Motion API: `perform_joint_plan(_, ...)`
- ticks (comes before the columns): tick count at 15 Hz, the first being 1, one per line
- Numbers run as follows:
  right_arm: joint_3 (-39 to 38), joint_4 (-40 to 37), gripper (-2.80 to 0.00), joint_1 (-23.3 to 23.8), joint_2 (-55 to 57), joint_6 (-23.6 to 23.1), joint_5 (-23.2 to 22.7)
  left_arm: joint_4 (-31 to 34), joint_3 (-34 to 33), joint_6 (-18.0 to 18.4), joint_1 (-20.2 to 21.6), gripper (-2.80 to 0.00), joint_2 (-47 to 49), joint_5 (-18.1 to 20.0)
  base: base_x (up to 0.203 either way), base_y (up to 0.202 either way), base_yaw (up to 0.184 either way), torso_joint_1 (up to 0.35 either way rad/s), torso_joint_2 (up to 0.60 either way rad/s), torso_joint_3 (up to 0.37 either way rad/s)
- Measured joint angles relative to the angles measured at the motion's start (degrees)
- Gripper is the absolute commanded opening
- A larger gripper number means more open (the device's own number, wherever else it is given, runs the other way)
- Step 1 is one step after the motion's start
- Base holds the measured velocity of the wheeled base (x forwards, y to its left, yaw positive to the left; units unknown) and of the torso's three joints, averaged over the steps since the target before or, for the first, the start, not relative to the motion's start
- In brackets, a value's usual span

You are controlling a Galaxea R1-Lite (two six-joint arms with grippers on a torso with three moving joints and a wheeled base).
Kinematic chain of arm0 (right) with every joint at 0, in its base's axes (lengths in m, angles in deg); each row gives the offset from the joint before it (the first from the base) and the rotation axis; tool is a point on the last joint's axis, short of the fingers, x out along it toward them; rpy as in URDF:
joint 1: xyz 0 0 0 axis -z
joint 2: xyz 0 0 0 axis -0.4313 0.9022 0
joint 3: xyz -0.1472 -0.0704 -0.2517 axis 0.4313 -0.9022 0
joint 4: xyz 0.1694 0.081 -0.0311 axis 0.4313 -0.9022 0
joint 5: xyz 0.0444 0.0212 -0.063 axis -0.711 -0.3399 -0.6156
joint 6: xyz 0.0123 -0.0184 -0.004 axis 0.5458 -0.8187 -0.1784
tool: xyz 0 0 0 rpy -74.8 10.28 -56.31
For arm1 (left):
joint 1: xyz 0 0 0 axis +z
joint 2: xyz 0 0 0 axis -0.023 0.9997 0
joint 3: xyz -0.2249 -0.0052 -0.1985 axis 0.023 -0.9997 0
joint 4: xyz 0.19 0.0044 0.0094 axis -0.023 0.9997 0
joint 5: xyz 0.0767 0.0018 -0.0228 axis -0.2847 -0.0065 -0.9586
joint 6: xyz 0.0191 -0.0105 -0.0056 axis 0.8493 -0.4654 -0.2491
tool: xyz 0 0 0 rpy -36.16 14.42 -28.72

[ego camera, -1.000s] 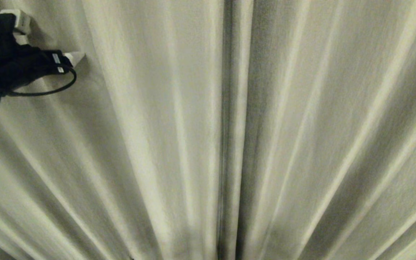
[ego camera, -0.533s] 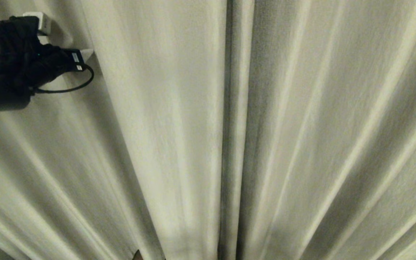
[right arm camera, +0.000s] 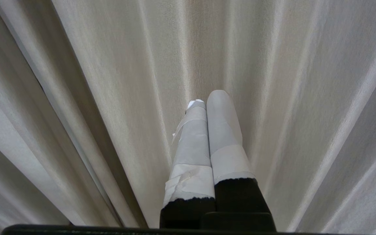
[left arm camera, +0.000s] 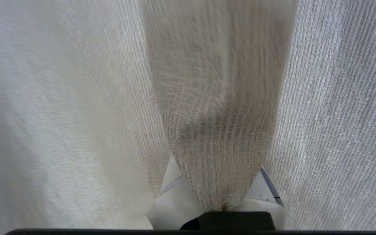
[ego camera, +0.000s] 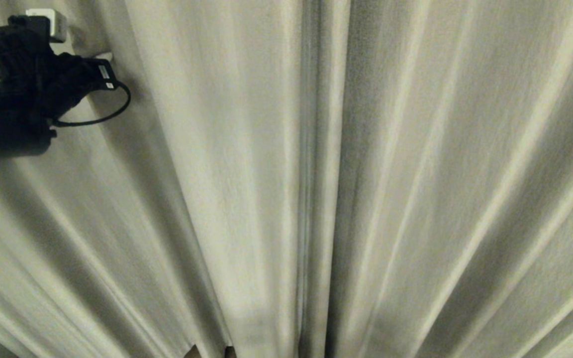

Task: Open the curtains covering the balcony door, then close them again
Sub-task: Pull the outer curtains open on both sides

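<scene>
The curtains (ego camera: 266, 174) filled the whole head view, cream-white and pleated, their two panels meeting in a dark seam just right of the middle of the frame, with folds fanning out toward both lower corners. They hung drawn across, so I could see nothing of the balcony door behind them. My left hand (ego camera: 102, 57) sat in the upper left of that frame, black, with a looped cable (ego camera: 112, 112) hanging under it, pressed up against the left panel. In the left wrist view, low in the middle of the frame, my white-taped fingers (left arm camera: 175, 195) were clenched on a fold of the curtains (left arm camera: 220, 130), the pinched pleat running from between them up through the centre, darker than the cloth on either side. My right hand (right arm camera: 207, 101) appeared only in its own wrist view, in the lower middle of the frame; its two pale, taped fingers (right arm camera: 224, 130) were pressed flat together, gripping nothing, with their tips near the right panel's pleats (right arm camera: 273, 81). Whether those tips touched the fabric I could not tell. A darker gap between folds slanted through the left side of that frame.
</scene>
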Motion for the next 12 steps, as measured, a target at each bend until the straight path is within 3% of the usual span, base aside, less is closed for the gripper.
perform_joint_plan(6,0.0,0.0,-2.8,0.0,0.0,0.01,0.0,-0.79,-1.14,0.11,3.69,-2.8,-3.26,-0.12,0.0,0.0,0.0,0.0,0.0,0.0)
perform_joint_plan(12,0.0,0.0,-2.8,0.0,0.0,0.01,-0.02,-6.94,-7.09,-0.44,15.68,-2.8,-7.01,0.72,0.0,0.0,0.0,0.0,0.0,0.0)
